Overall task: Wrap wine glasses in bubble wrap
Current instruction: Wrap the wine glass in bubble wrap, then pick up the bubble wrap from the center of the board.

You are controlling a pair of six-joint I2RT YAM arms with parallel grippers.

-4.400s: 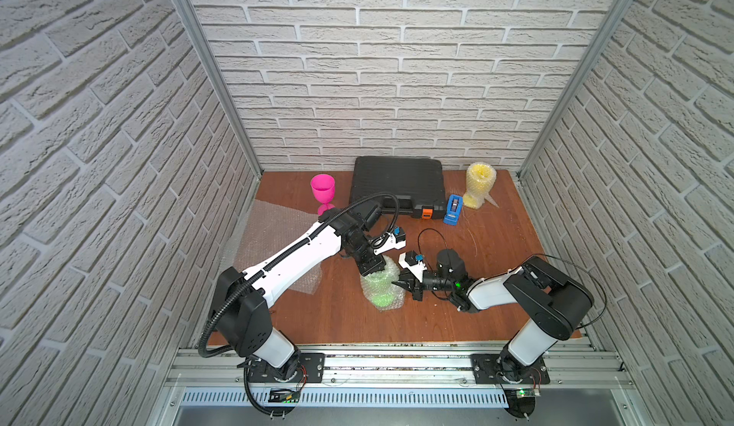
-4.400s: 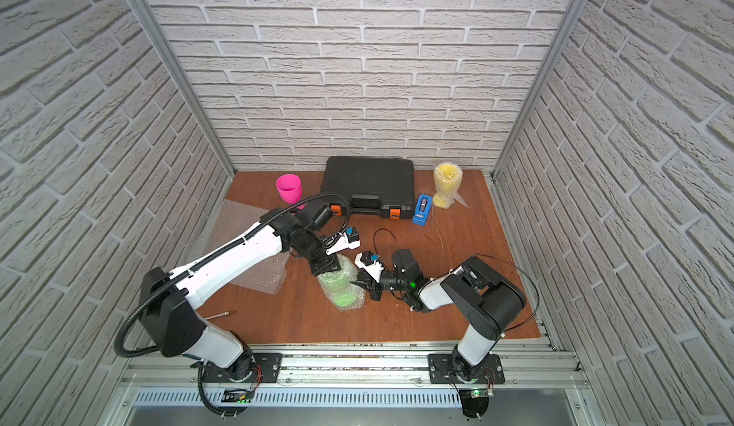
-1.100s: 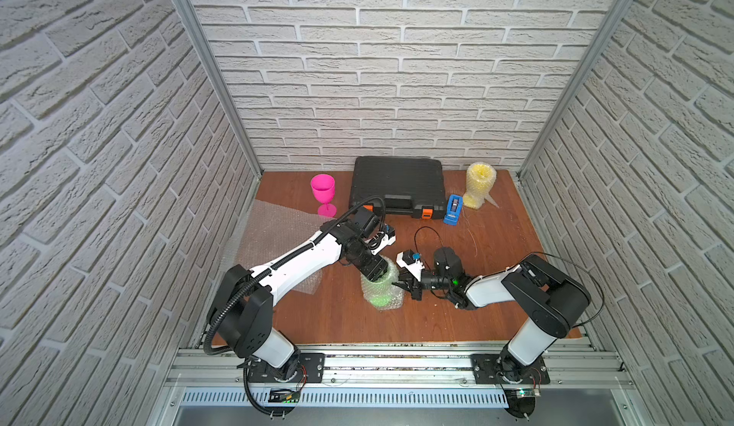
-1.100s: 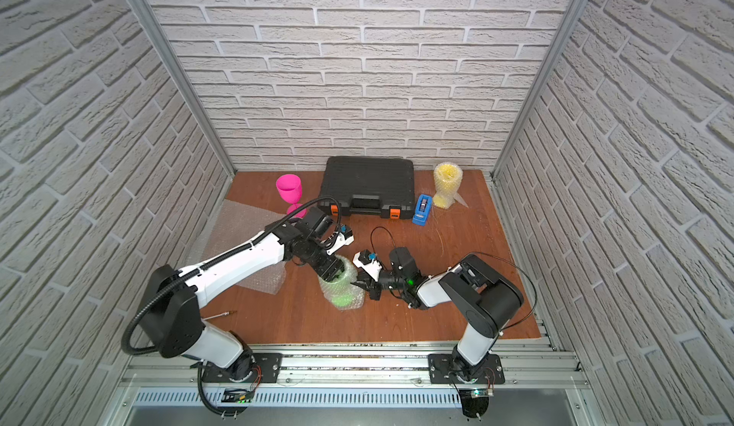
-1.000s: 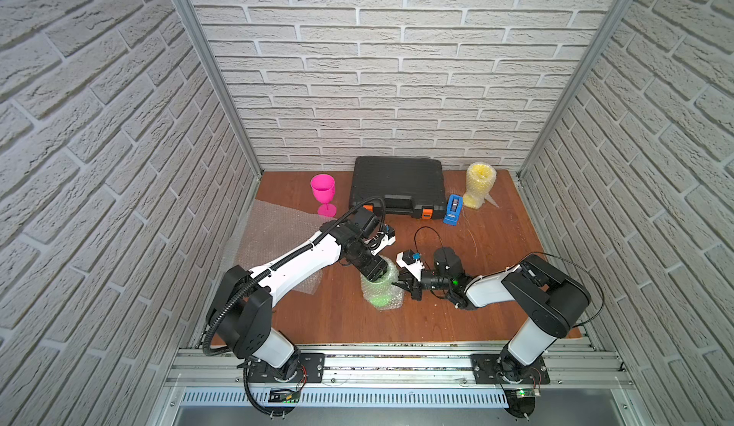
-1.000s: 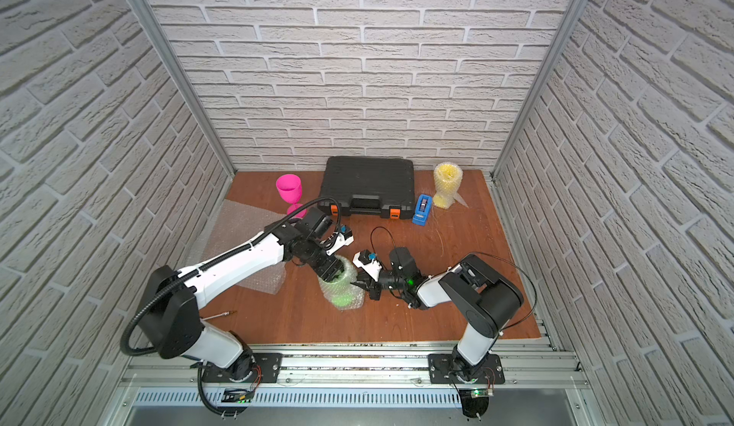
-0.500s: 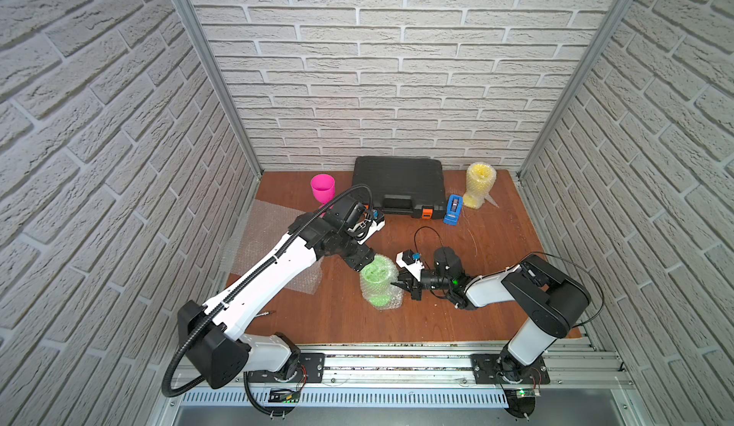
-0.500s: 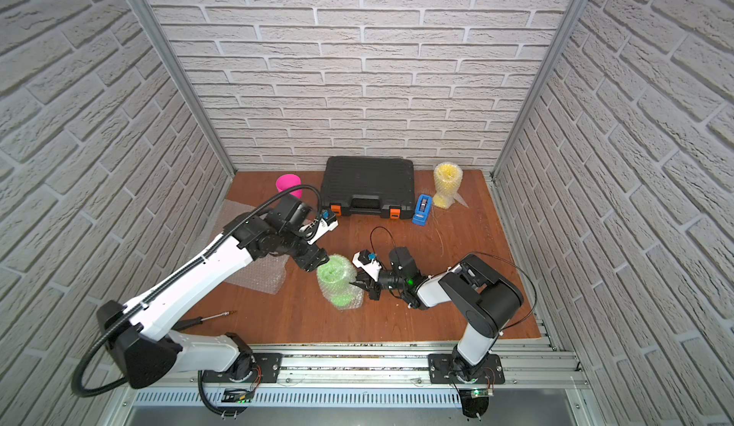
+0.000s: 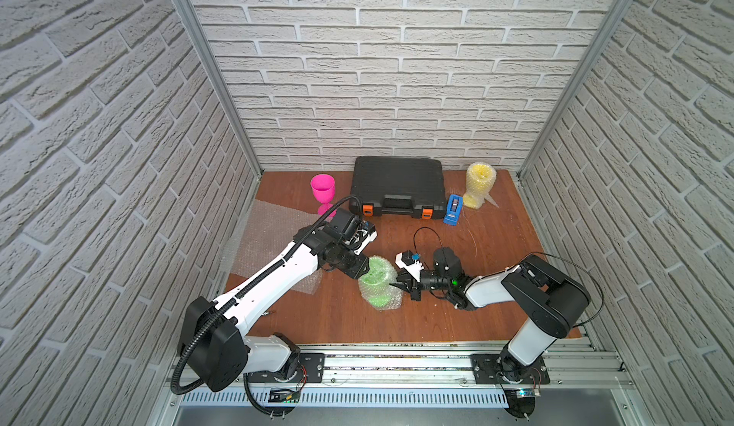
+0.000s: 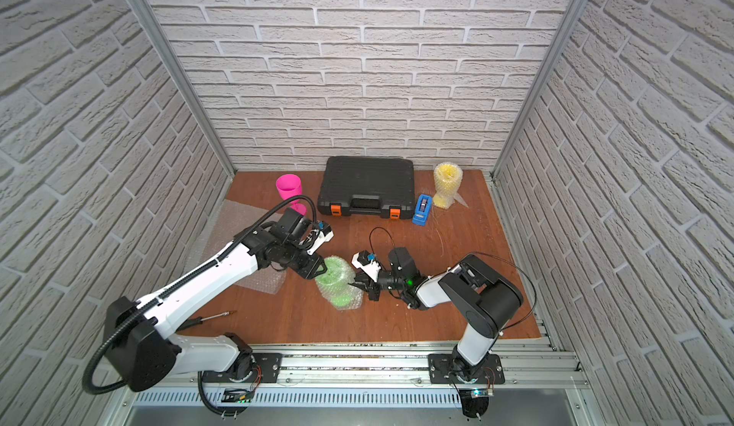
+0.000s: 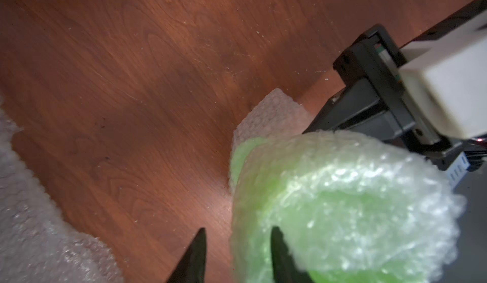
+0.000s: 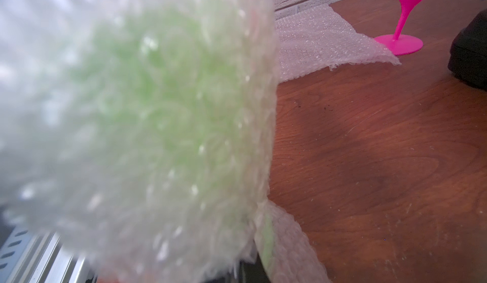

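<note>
The lime green wine glass (image 9: 377, 285) (image 10: 339, 283) stands mid-table, rolled in bubble wrap (image 11: 342, 189) (image 12: 131, 110). My left gripper (image 9: 363, 268) (image 10: 320, 270) (image 11: 237, 242) is at its rim. It is open but narrow, with one finger inside the wrapped rim and one outside with a gap. My right gripper (image 9: 398, 284) (image 10: 356, 284) is shut on the wrap at the glass's side, hidden in its wrist view. The bare pink wine glass (image 9: 322, 190) (image 12: 405, 18) and the wrapped yellow one (image 9: 479, 184) (image 10: 447, 184) stand at the back.
A flat bubble wrap sheet (image 9: 270, 241) (image 10: 234, 237) (image 12: 324, 39) lies at the left, partly under my left arm. A black case (image 9: 397, 186) and a blue tape dispenser (image 9: 452, 209) sit at the back. A thin tool (image 10: 210, 317) lies near the front left edge.
My left gripper left the green glass, swung back and left, then returned to its rim with wider jaws. The right gripper and the glass have stayed put.
</note>
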